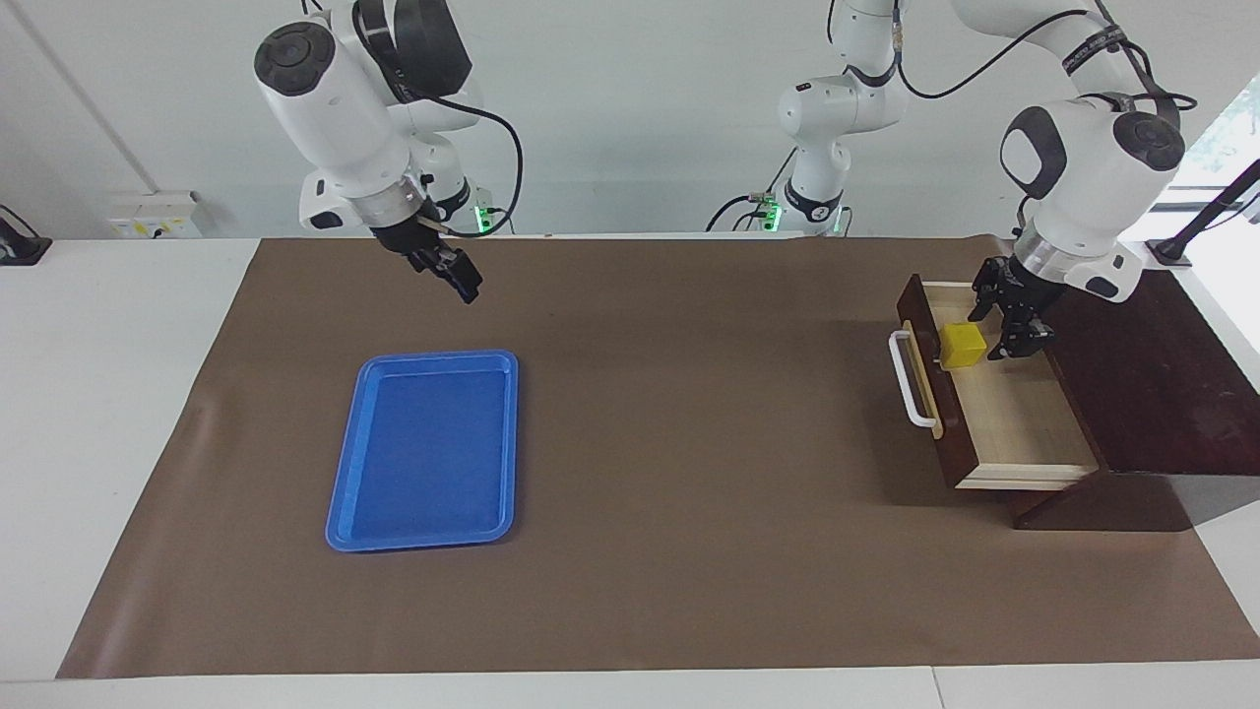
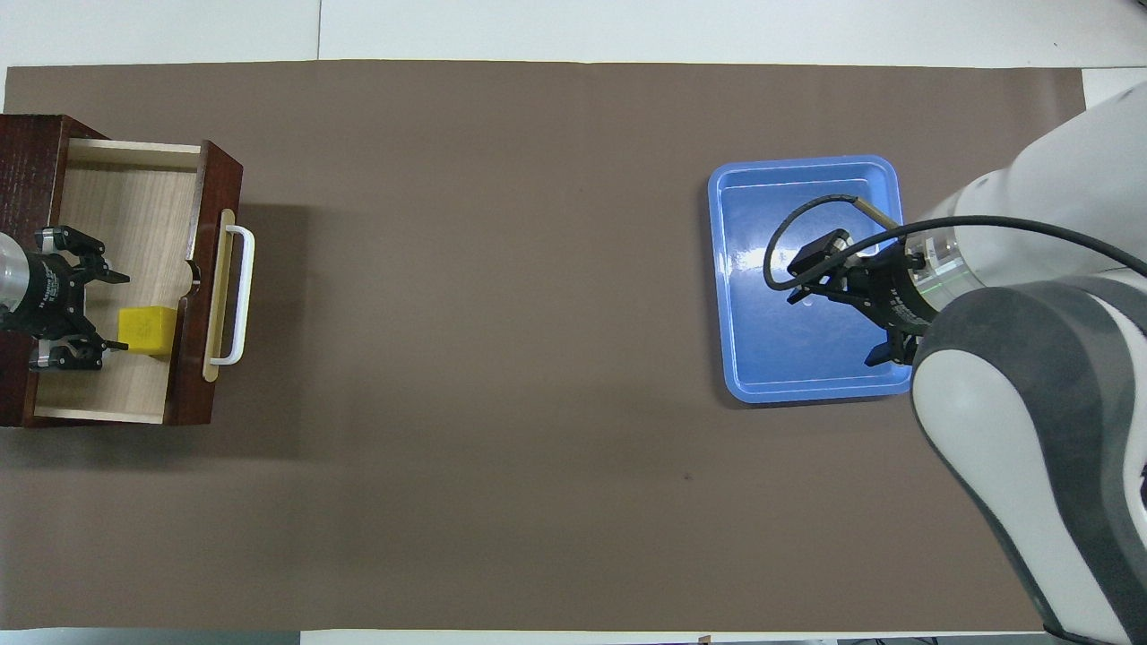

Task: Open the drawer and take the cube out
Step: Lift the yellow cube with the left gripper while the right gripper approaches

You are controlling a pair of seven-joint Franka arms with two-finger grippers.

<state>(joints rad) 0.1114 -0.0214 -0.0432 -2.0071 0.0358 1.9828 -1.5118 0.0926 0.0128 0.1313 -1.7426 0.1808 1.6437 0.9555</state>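
Observation:
The drawer [image 1: 943, 418] [image 2: 194, 376] stands pulled out of its dark wooden box [image 1: 1147, 384], white handle [image 1: 911, 379] toward the table's middle. The yellow cube [image 1: 963, 345] [image 2: 148, 329] rests on the drawer's pale floor, right against the drawer front. My left gripper [image 1: 1006, 321] [image 2: 116, 311] hangs low inside the drawer, open, on the cube's box side, with one fingertip at the cube's edge and nothing held. My right gripper [image 1: 459, 277] [image 2: 842, 305] is open and empty, raised high; in the overhead view it lies over the blue tray.
A flat blue tray [image 1: 433, 356] [image 2: 806, 161] lies empty on the brown mat [image 1: 689, 443] toward the right arm's end. The wooden box sits at the mat's edge at the left arm's end. The right arm's forearm fills the overhead view's lower corner.

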